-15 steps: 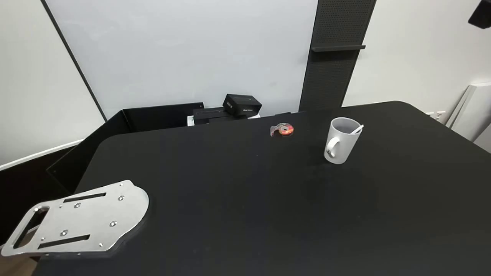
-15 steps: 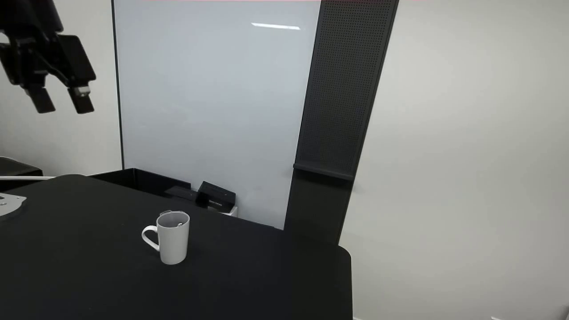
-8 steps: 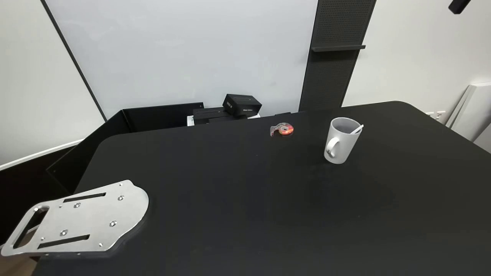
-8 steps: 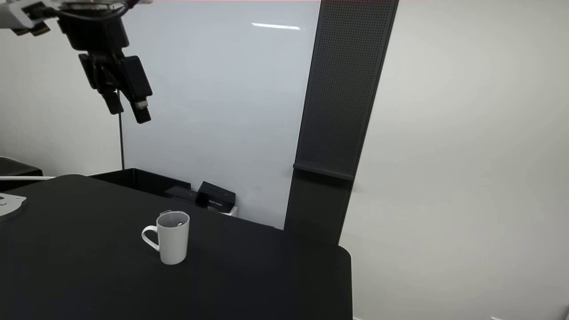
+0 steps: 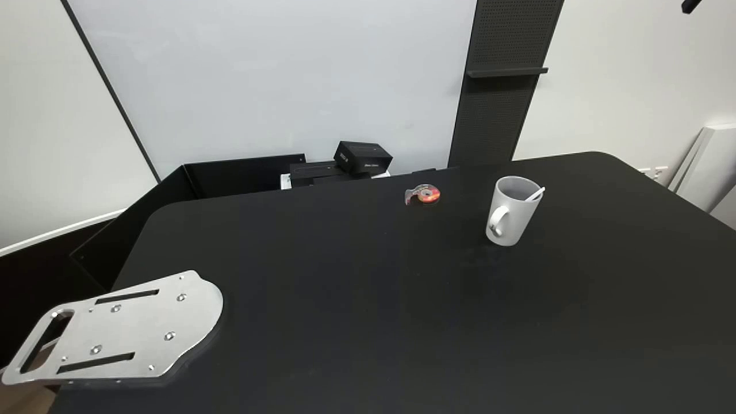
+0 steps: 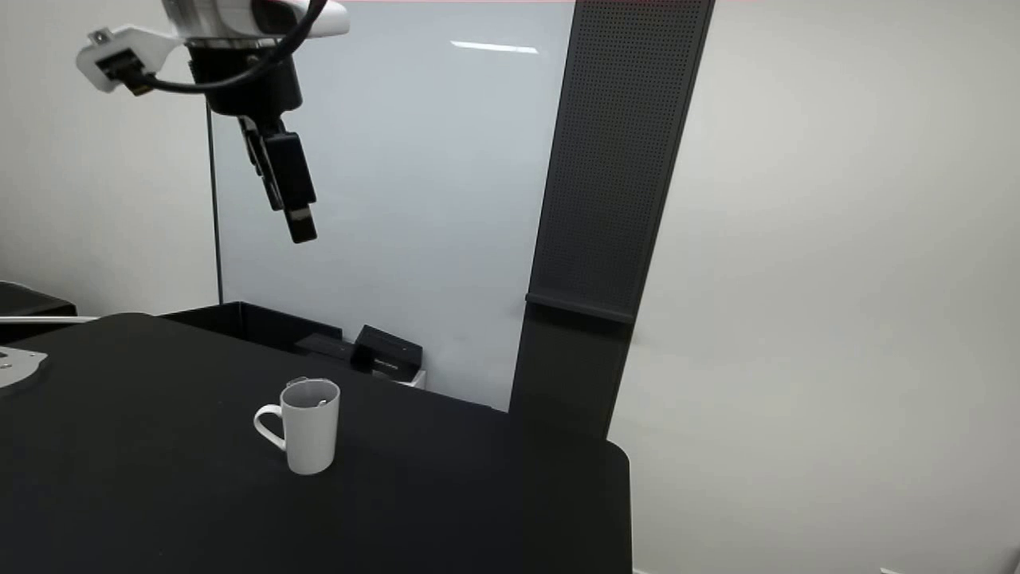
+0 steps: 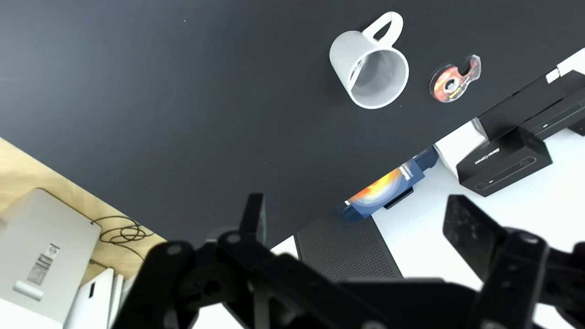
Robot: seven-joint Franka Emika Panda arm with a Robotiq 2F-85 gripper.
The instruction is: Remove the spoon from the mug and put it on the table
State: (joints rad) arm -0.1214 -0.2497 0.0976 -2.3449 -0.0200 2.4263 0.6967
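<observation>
Wrist view: the gripper (image 7: pixel 356 214) is spread wide and empty, the mug (image 7: pixel 372 66) at its twelve o'clock. In an exterior view, the white spoon (image 5: pixel 535 194) pokes from the mug at three o'clock. Reaching, I think; next, lower and pinch it.

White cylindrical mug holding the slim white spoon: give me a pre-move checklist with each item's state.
White cylindrical mug upright on the matte black table: ok.
Slim white spoon in the mug, one end at the rim: ok.
Black gripper fingers spread apart in the wrist view: ok.
Fingers at the spoon: not ok, they hang clear of the mug.
Spoon free to slide out: cannot tell.
</observation>
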